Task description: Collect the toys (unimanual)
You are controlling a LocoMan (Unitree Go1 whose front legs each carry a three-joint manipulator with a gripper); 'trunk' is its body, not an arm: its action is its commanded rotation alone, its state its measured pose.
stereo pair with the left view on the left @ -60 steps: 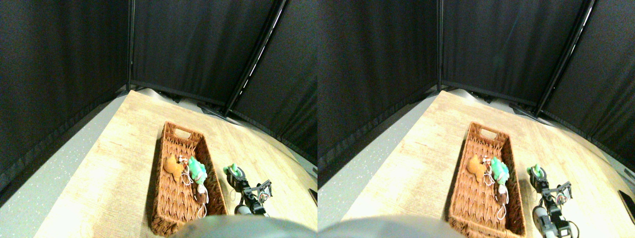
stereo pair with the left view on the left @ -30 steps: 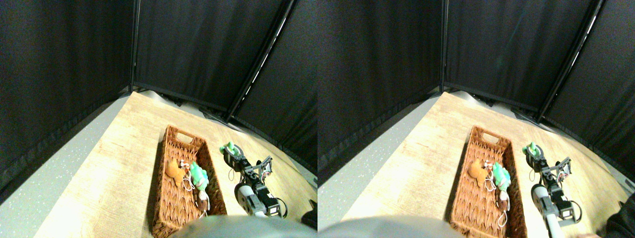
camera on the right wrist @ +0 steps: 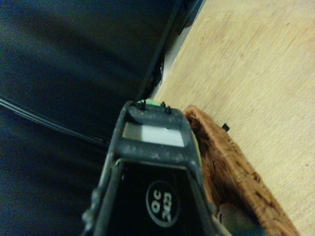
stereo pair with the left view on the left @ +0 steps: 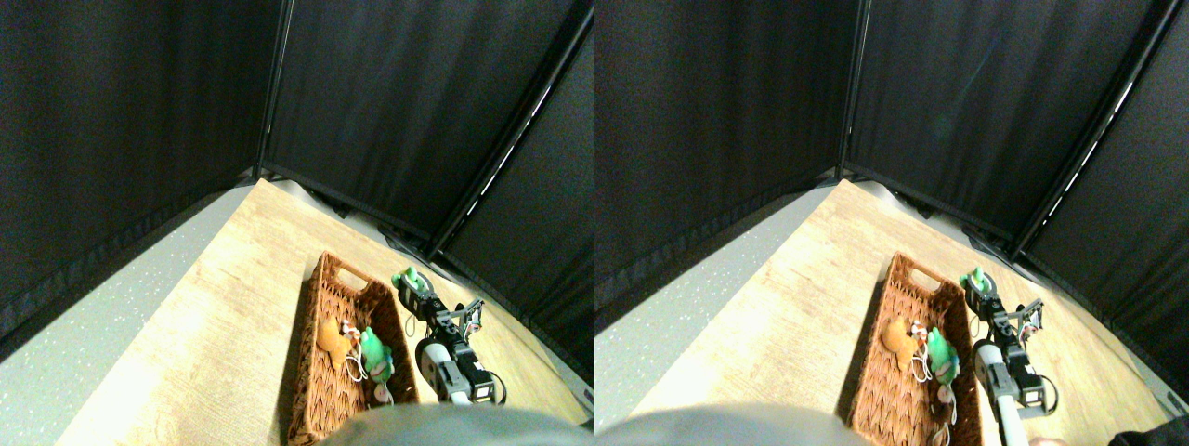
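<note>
A small green toy [stereo pair with the left view on the left: 404, 277] sits at the tip of my right gripper [stereo pair with the left view on the left: 411, 288], which is shut on it. The gripper hangs just outside the far right corner of the wicker basket [stereo pair with the left view on the left: 312, 307], above the wooden table. Inside the basket lie an orange toy [stereo pair with the left view on the left: 329, 336], a green toy [stereo pair with the left view on the left: 375, 353] and a small brownish toy [stereo pair with the left view on the left: 383, 392] partly hidden at the bottom edge, with white string loops among them. In the wrist view only a green sliver of the held toy [camera on the right wrist: 150, 103] shows past the dark jaw, beside the basket's woven rim [camera on the right wrist: 231, 162].
The light wooden table [stereo pair with the left view on the left: 241, 279] ends at a grey speckled floor [stereo pair with the left view on the left: 84, 325] on the left. Black curtains [stereo pair with the left view on the left: 390, 102] on dark poles close off the back and right, near the table's far edge.
The camera has shifted. Relative to the basket, my gripper with the green toy has moved from beside its middle toward its far right corner and closer to the rim.
</note>
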